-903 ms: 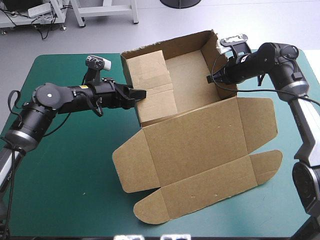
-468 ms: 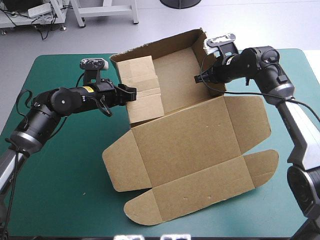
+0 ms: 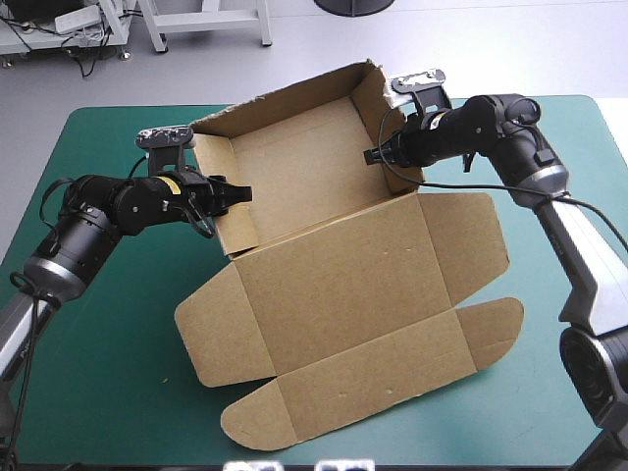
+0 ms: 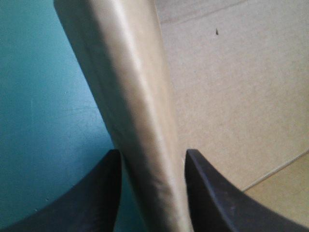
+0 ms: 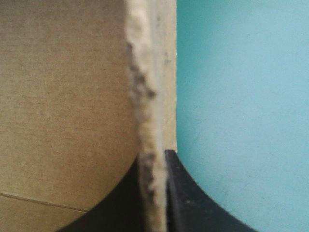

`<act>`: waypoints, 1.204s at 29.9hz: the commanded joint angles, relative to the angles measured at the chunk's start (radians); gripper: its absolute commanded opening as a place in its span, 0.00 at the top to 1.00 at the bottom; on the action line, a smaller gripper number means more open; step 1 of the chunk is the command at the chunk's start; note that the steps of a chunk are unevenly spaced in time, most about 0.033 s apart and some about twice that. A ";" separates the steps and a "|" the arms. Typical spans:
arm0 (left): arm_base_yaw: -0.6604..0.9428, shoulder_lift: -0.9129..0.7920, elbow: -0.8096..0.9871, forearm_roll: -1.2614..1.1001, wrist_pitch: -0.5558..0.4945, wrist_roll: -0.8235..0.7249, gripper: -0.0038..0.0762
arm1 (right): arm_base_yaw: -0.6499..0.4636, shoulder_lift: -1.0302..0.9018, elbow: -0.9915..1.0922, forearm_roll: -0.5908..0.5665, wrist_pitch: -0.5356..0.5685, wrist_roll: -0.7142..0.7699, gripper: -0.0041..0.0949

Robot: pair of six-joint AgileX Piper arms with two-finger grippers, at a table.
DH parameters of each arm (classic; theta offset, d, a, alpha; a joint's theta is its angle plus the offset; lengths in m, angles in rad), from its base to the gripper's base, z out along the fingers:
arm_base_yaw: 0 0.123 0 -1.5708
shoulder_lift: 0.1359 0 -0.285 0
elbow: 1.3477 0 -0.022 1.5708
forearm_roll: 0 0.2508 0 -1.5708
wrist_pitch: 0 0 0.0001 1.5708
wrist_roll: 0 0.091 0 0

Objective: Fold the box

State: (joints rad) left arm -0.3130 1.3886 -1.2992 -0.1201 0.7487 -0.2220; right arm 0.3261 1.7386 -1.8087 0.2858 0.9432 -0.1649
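The high camera looked forward and down over the whole counter (image 3: 118,392). Each wrist camera sat very near, facing along its jaws, and shared with it the box (image 3: 334,294) wall between them.

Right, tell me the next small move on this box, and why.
Probably have the left gripper press its wall down to seat the fold: it is shut on that wall, which looks doubled over between its fingers; the right gripper pinches the opposite wall of the box, steadying it, and the lid lies flat.
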 commanded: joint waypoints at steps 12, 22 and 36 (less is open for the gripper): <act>-0.006 -0.025 -0.027 -0.024 -0.129 0.081 0.96 | -0.002 -0.009 -0.032 -0.040 0.073 -0.022 0.98; -0.008 0.095 -0.027 -0.099 -0.063 0.175 0.96 | -0.002 0.119 -0.032 -0.062 0.235 -0.003 0.98; -0.038 0.358 -0.275 -0.084 0.190 0.249 0.96 | 0.013 0.206 -0.031 -0.135 0.315 0.069 0.98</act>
State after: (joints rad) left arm -0.3227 1.7653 -1.4877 -0.1695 0.9578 -0.0292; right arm 0.3262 1.9794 -1.8142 0.1494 1.2046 -0.0570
